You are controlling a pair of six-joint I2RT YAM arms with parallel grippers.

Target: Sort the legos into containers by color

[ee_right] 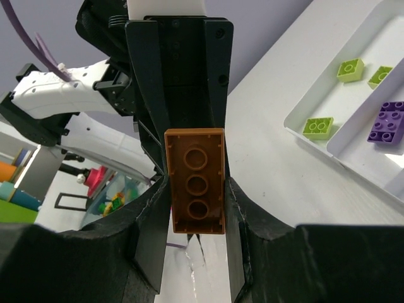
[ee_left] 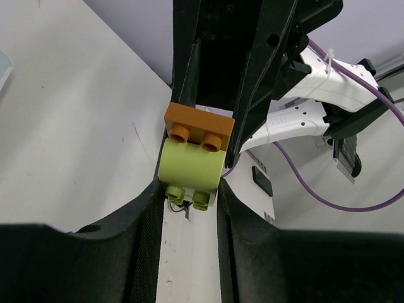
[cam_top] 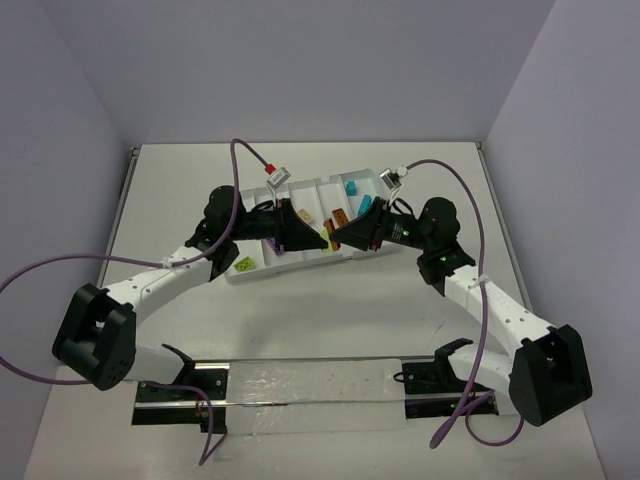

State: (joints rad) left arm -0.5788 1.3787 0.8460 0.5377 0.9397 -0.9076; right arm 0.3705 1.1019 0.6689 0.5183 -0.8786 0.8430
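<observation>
Over the white tray (cam_top: 320,190) my two grippers meet tip to tip. My left gripper (ee_left: 189,189) is shut on a lime green lego (ee_left: 192,167), its pads pressed on the brick's two sides. An orange-brown lego (ee_left: 199,126) is stuck onto that lime brick. My right gripper (ee_right: 196,189) is shut on this orange-brown lego (ee_right: 196,180), whose hollow underside faces the right wrist camera. In the top view the joined pair (cam_top: 329,243) shows as a small speck between the left gripper (cam_top: 318,240) and the right gripper (cam_top: 340,238).
The tray's compartments hold loose legos: lime green ones (ee_right: 350,69) (ee_right: 317,127) at one end, a purple one (ee_right: 386,123) in the neighbouring compartment, orange-brown ones (cam_top: 338,217) mid-tray, and teal ones (cam_top: 352,187) at the far right. Purple cables loop beside both arms.
</observation>
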